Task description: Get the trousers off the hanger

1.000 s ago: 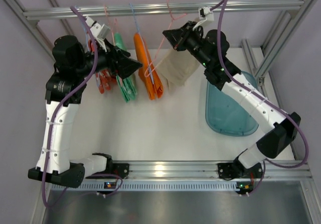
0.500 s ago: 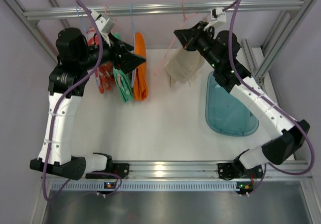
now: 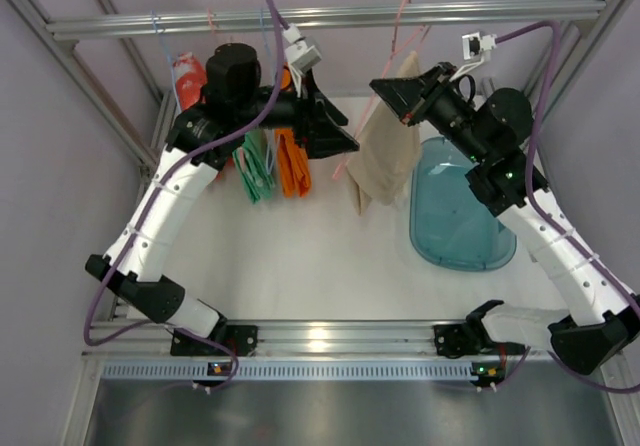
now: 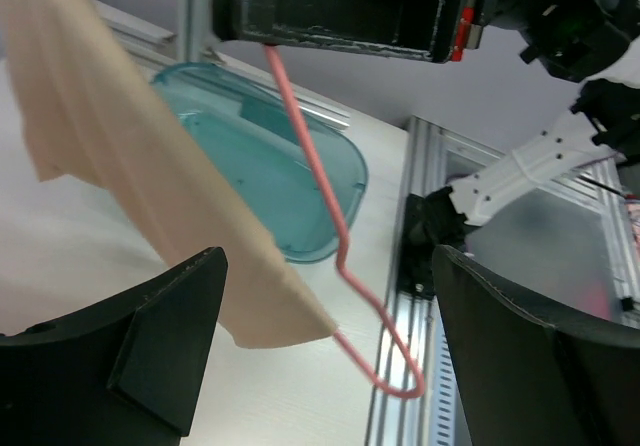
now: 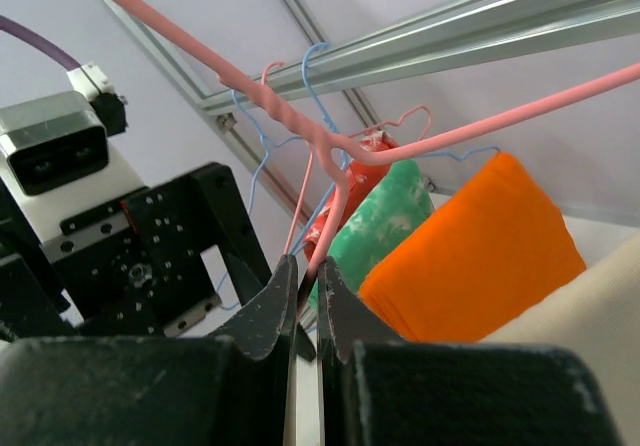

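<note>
The pale beige trousers [image 3: 385, 161] hang on a pink hanger [image 3: 398, 41] whose hook reaches up by the top rail. My right gripper [image 3: 392, 88] is shut on the hanger's wire just below its twisted neck [image 5: 340, 181]. My left gripper [image 3: 345, 144] is open, just left of the beige trousers. In the left wrist view the beige cloth [image 4: 130, 166] and the hanger's lower loop [image 4: 345, 266] lie between the wide-open fingers [image 4: 150, 346], untouched. The orange trousers [image 3: 292, 161] hang on a blue hanger behind my left arm, and show in the right wrist view [image 5: 470, 246].
A green garment [image 3: 255, 166] and a red one [image 3: 188, 76] hang left of the orange trousers. A teal tray [image 3: 455, 216] lies on the table under my right arm. The metal rail [image 3: 330, 16] crosses the back, with frame posts at both sides.
Both arms have swung right. My right gripper has carried the pink hanger with the beige trousers rightwards and higher. My left gripper has moved past the orange trousers to the beige pair.
</note>
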